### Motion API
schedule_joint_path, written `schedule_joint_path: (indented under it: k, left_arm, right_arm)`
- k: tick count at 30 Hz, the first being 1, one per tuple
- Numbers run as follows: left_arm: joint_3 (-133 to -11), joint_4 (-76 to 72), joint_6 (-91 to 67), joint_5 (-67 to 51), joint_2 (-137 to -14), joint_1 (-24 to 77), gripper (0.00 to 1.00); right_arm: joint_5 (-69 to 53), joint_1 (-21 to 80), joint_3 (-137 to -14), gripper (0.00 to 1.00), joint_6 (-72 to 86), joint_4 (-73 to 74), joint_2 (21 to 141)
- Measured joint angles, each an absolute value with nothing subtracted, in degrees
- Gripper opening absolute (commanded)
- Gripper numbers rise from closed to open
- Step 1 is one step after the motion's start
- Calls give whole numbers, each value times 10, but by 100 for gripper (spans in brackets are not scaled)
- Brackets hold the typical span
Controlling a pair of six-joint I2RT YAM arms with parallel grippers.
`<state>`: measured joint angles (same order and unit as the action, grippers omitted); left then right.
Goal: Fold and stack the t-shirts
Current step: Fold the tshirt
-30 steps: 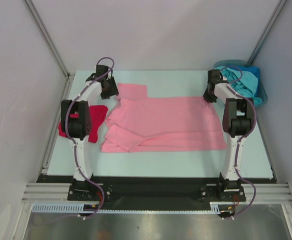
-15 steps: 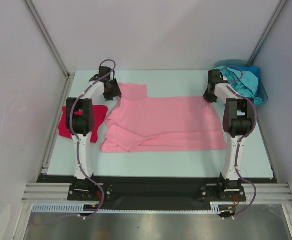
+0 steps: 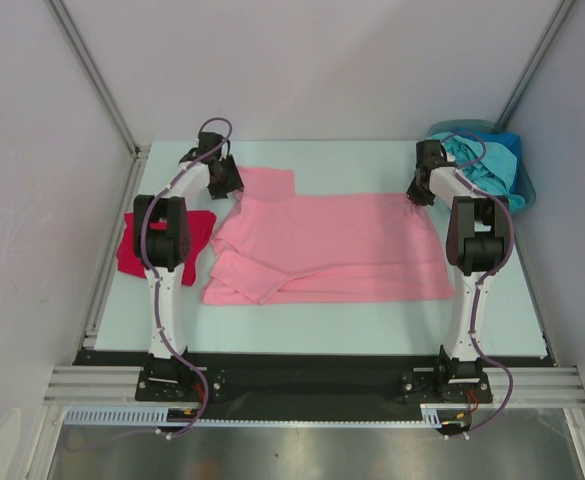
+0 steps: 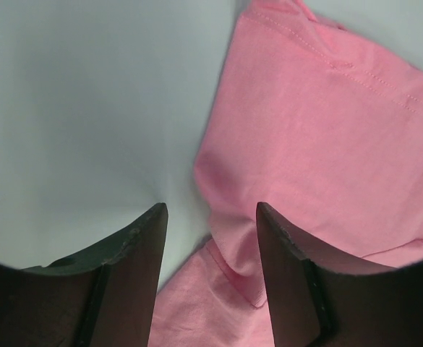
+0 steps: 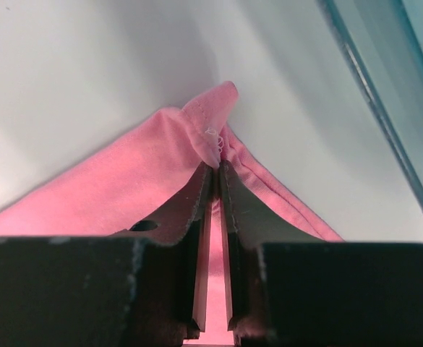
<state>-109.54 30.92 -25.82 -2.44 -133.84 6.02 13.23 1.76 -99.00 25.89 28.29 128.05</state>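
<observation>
Likely limp and light, the pink shirt (image 3: 332,245) needs corner holds: right fingers (image 5: 189,217) clamped on its hem corner, left fingers (image 4: 128,260) apart over its sleeve (image 4: 305,144)

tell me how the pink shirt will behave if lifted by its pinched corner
Probably floppy: the pink t-shirt lies flat with soft folds, so it should drape from the corner bunched in the right jaws. Likely light, since the cloth looks thin. Its sleeve may drag.

Spread jaws over pink t-shirt (image 4: 319,144) edge
</observation>
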Motion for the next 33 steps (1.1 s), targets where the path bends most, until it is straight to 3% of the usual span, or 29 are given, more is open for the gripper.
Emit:
schedule_joint_path:
  k: [33]
  left_arm:
    - [-1226, 299, -270, -67, -1425, 63, 58]
  right_arm:
    - [126, 17, -965, 8, 268, 258, 1268]
